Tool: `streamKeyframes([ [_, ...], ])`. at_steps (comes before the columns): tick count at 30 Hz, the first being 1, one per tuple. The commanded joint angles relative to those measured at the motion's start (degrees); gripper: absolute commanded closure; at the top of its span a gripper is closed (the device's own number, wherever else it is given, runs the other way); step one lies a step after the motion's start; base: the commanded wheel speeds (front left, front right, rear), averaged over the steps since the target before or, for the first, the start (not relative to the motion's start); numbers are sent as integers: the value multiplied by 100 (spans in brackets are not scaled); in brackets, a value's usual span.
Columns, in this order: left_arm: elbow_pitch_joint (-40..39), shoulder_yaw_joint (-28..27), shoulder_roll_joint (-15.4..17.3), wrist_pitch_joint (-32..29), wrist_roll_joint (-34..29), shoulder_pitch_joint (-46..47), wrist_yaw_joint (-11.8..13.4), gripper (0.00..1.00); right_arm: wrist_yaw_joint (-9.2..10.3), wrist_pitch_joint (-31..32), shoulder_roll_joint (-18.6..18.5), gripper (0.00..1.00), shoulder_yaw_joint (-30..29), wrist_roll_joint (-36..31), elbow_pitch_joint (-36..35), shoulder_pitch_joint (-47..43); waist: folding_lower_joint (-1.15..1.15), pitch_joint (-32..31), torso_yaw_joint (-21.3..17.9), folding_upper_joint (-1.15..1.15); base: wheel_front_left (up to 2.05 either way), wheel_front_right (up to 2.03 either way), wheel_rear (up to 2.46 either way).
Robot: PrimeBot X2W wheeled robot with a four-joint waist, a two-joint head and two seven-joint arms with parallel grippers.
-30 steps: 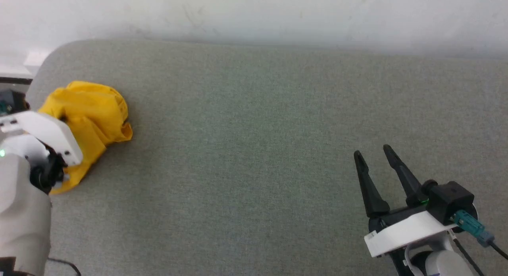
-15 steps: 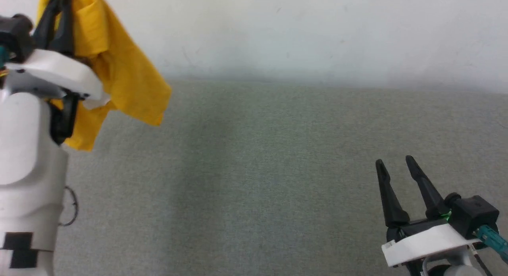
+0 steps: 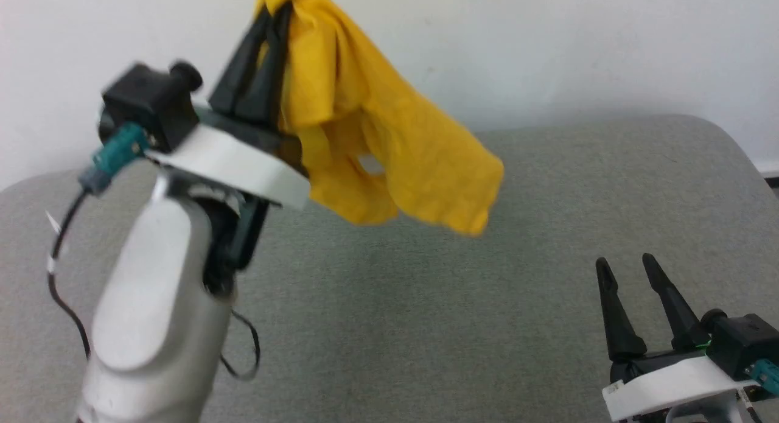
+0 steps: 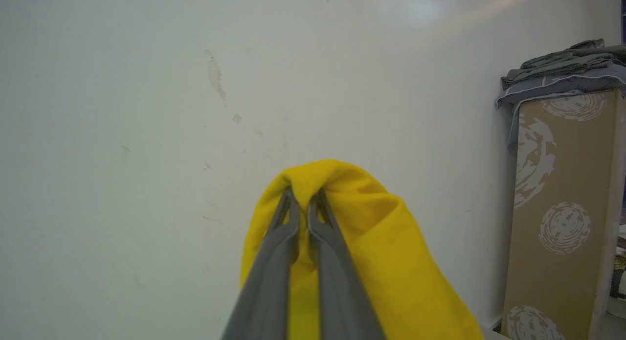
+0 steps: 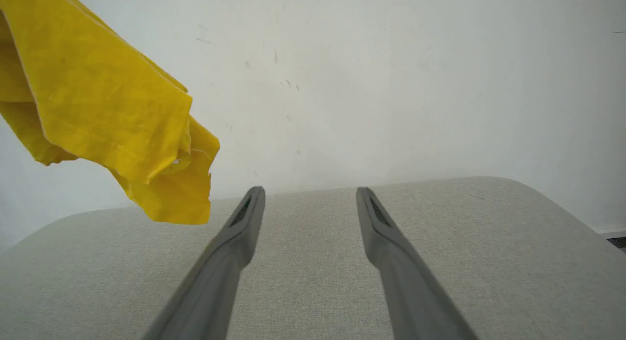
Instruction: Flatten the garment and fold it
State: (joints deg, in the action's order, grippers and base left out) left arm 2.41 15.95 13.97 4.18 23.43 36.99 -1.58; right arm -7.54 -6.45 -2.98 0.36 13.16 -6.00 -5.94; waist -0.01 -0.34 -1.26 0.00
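Grey-green padded cloth covers the wide surface (image 3: pixel 426 325) with round corners, and a plain white wall (image 3: pixel 578 39) stands behind it. Up in the air on the left, the left claw (image 3: pixel 277 12) is squeezed tight on a bunch of the bright yellow soft cloth T-shirt (image 3: pixel 389 143). The shirt hangs down from the dark fingers (image 3: pixel 243 64) in loose folds, high over the surface and not touching it. Low on the right, the right claw (image 3: pixel 625 262) is spread wide and holds nothing, well apart from the shirt. Far off by the wall, a tall brown box with white swirls (image 4: pixel 562 183) has folded grey cloths (image 4: pixel 562 68) piled on top.
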Motion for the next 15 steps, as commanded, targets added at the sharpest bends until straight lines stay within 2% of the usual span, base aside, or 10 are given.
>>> streamKeyframes([
  [1,-203,29,-59,-145,141,-474,138,100,5,23,11,0,-15,4,-54,-56,1,94,-322,0,0,0,0],
  [5,-164,120,-249,-342,432,-1631,404,100,5,7,11,0,-13,32,-84,-29,1,253,-471,0,0,0,0],
  [9,651,298,-426,-212,560,-2486,467,100,5,-31,11,0,20,76,-58,36,1,391,-479,0,0,0,0],
  [10,887,334,-483,-107,570,-2589,452,78,5,-38,11,0,37,84,-51,54,1,408,-453,0,0,0,0],
  [11,1122,379,-525,16,549,-2653,427,52,5,-45,11,0,56,88,-44,72,1,419,-423,0,0,0,0],
  [12,1341,413,-593,115,580,-2703,382,0,5,-42,11,0,87,79,-34,93,1,427,-399,0,0,0,0],
  [15,1783,565,-726,484,537,-2697,214,0,5,-31,11,0,133,39,-9,122,1,417,-277,0,0,0,0],
])
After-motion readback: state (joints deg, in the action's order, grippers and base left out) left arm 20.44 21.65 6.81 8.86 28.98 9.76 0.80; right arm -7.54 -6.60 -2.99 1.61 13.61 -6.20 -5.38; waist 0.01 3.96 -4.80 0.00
